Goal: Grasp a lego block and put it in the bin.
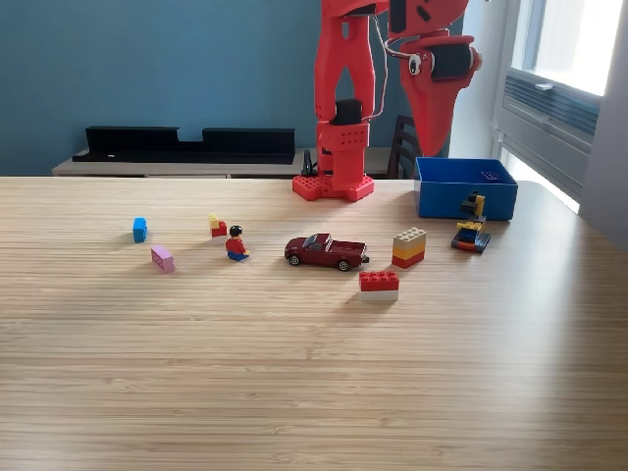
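Note:
The bright blue bin (466, 191) stands at the back right of the wooden table. My red gripper (439, 147) hangs point down just above the bin's left part; its fingers look shut with nothing seen between them. Loose lego lies in a row across the table: a blue block (139, 230), a pink block (162, 258), a yellow and red piece (217, 227), a minifigure (236, 244), a tan, yellow and red stack (409, 247) and a red brick on a white one (379, 284). A small blue piece (488, 177) lies inside the bin.
A dark red toy car (326, 251) sits mid-table. A yellow, blue and black build (472, 228) stands against the bin's front wall. The arm's red base (334, 184) is left of the bin. A long black tray (186, 144) lies on a shelf behind.

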Motion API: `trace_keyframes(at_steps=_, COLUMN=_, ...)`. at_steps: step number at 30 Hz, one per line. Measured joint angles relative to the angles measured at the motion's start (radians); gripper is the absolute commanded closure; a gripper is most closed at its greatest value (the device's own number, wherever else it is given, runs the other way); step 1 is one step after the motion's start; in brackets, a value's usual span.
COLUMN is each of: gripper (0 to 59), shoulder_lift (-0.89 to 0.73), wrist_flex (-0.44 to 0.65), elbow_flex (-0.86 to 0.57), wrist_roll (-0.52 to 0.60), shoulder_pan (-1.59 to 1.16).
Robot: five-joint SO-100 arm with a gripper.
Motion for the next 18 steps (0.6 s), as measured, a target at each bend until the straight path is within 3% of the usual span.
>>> trace_keyframes(at_steps=10, gripper=58.5, shoulder_lift=0.0, wrist_flex=0.0, elbow_flex=0.0, wrist_roll=-0.018, shoulder_pan=0.054)
trace_keyframes(at_steps=18, gripper=58.5, shoulder_lift=0.0, wrist_flex=-0.06, elbow_flex=0.0, wrist_roll=0.058, shoulder_pan=0.256)
